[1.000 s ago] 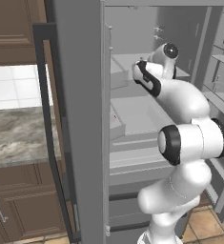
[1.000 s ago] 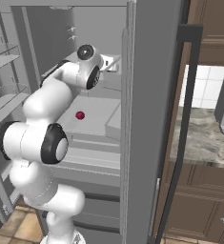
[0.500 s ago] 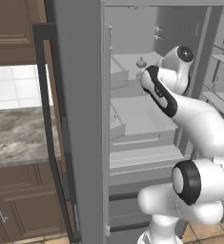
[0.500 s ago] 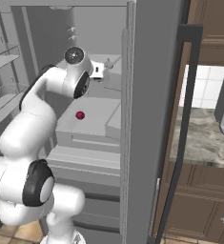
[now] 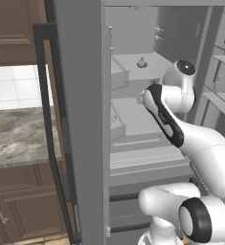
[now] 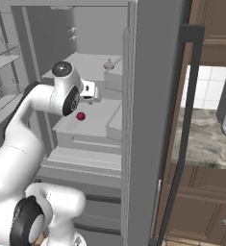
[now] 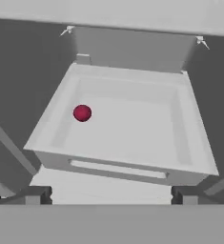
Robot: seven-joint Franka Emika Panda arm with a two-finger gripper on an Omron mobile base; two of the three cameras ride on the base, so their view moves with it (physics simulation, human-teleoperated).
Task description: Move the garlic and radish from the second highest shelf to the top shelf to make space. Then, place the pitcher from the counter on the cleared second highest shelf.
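Pale garlic (image 5: 141,62) now sits on the top shelf (image 5: 154,64); the gripper (image 7: 111,194), spread empty, has withdrawn.

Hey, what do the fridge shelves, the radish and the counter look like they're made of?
Top shelf and second highest shelf: plain matte pale grey, probably plastic, with no gloss or grain. Radish: smooth dark red ball with a slight sheen, like vegetable skin. Counter: grey-brown veined marbling, apparently polished stone.
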